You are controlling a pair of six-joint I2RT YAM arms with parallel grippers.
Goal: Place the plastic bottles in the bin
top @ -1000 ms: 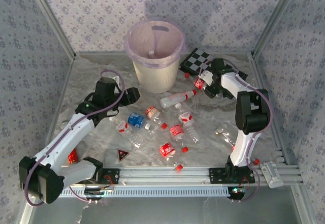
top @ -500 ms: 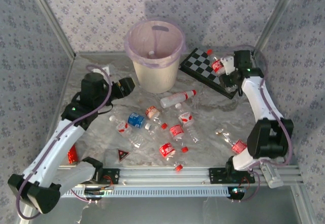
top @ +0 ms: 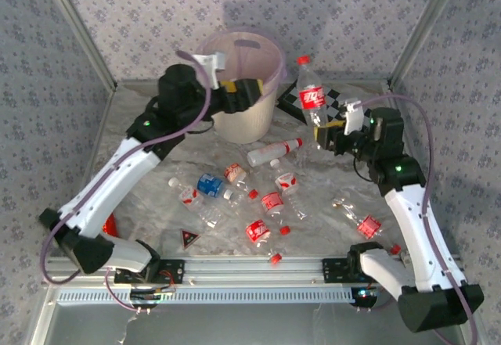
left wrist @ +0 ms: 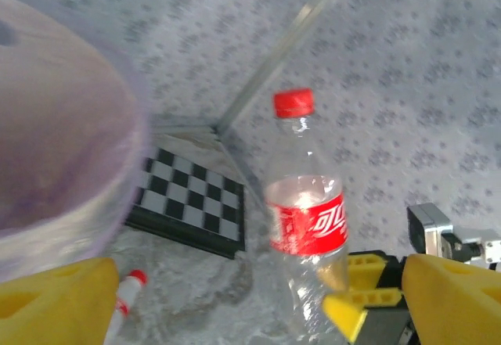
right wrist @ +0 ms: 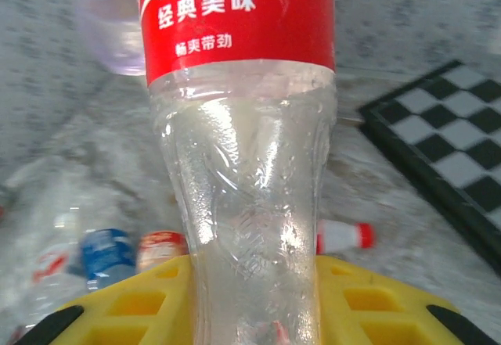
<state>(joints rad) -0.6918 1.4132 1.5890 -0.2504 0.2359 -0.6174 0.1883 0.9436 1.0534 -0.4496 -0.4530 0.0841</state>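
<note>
The right jaws pinch the clear lower waist of an upright red-labelled bottle (top: 311, 95) — empty, so probably light, crushable, slick. The bin (top: 239, 128) sits beside the left jaws — spread wide, empty.

A clear plastic bottle with a red label (right wrist: 250, 204) stands upright at frame centre, its lower body clamped between the yellow fingers (right wrist: 133, 306) of the right gripper (right wrist: 254, 314). A flat black-and-white checkerboard (right wrist: 446, 141) occupies the right edge. A small blue-labelled bottle (right wrist: 106, 255) lies at lower left, a red-capped bottle (right wrist: 344, 235) right of centre.
</note>
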